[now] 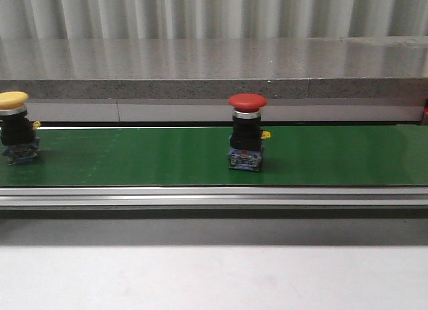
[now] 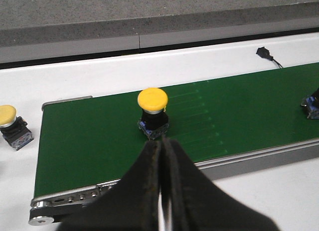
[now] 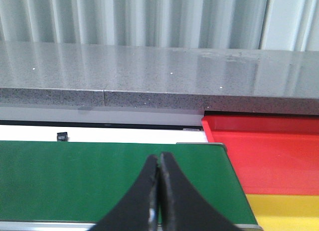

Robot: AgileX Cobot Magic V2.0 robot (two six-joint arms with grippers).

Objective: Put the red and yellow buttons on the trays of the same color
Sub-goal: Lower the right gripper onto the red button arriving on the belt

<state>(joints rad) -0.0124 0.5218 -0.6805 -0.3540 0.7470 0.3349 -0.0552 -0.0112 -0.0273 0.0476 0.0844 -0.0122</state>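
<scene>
A red button [image 1: 246,131] stands upright on the green belt [image 1: 147,160] near its middle. A yellow button [image 1: 15,126] stands on the belt at the far left; the left wrist view shows this yellow button [image 2: 152,113] just beyond my left gripper [image 2: 162,142], which is shut and holds nothing. A second yellow button [image 2: 14,126] sits off the belt on the white table. My right gripper [image 3: 159,157] is shut and empty over the belt's right end. Beside that end lie the red tray [image 3: 269,149] and the yellow tray [image 3: 286,212]. Neither gripper shows in the front view.
A grey stone ledge [image 1: 214,69] runs behind the belt, with a metal rail [image 1: 214,196] along its front. A small black part [image 2: 263,52] lies on the white table behind the belt. A blue button base [image 2: 312,105] peeks in at the left wrist view's edge.
</scene>
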